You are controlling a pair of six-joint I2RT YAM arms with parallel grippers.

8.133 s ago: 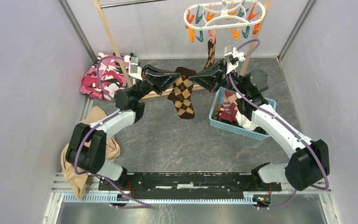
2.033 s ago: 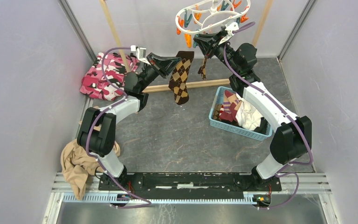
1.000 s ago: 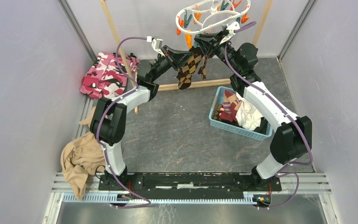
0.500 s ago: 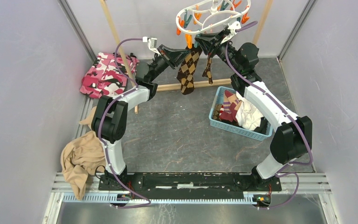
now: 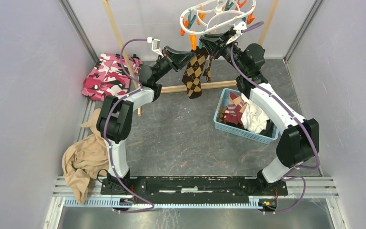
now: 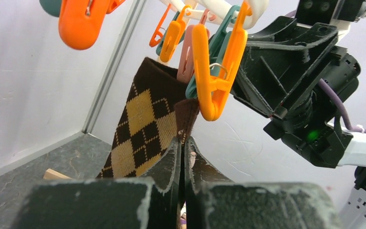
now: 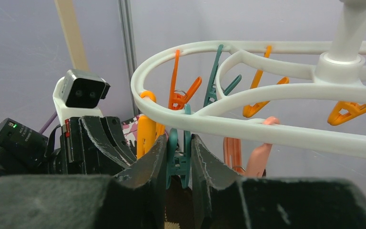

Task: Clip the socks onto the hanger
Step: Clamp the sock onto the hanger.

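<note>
Brown and tan diamonds mark the argyle sock [image 5: 193, 72], which hangs from the left gripper [image 5: 188, 56] just under the white hanger [image 5: 218, 18]. That gripper's fingers [image 6: 171, 157] are pressed tight together on the sock's dark cuff. The right gripper [image 7: 178, 143] reaches up from the opposite side, and its fingers squeeze a teal clothespin [image 7: 178, 160] dangling from the hanger's outer ring. The cuff sits right beside that pin, but it is hard to tell whether it lies between the pin's tips. More socks [image 5: 236, 110] lie heaped in the blue basket [image 5: 248, 134] on the grey floor beneath the right arm.
</note>
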